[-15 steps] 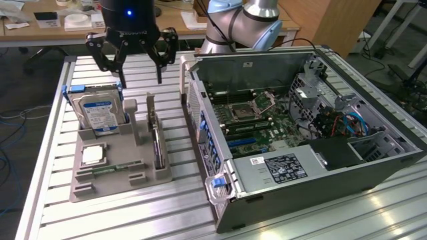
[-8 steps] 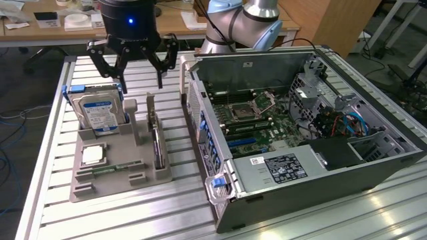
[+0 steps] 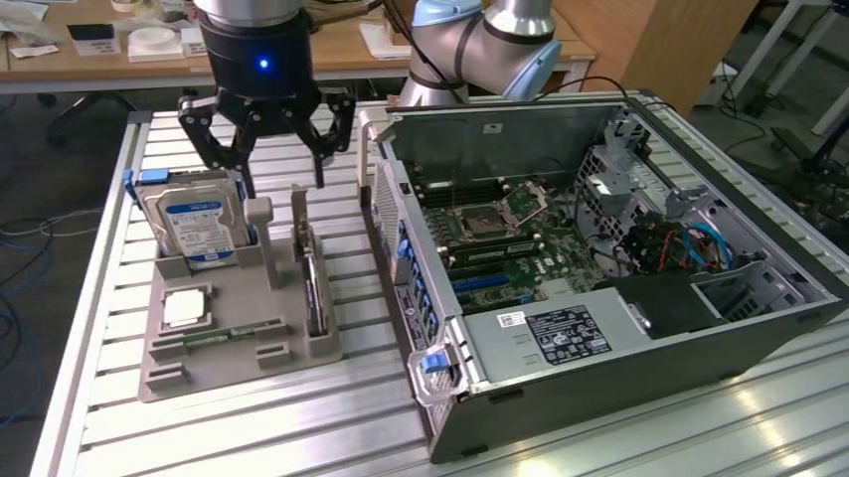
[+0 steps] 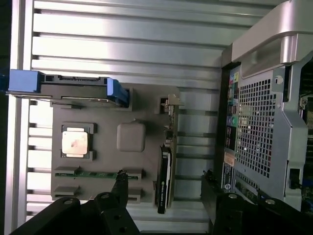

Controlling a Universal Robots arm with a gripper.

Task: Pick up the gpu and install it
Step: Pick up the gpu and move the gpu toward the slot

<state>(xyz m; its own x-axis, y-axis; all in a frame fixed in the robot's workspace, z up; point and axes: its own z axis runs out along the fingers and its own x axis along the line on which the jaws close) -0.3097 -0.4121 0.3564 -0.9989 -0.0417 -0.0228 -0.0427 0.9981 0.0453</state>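
Gripper (image 3: 282,189) fingers (image 4: 120,182) are standing spread wide and gripping nothing, hanging above the grey tray (image 3: 219,373) on the slatted table (image 3: 213,437). Under them the gpu (image 4: 165,188) is sitting on its edge in a tray slot, its pale bracket sticking up at one end. Next to it, a hard drive (image 3: 197,227) is standing upright. An open computer case (image 3: 597,248) is lying just beside the tray, on the exterior view's right.
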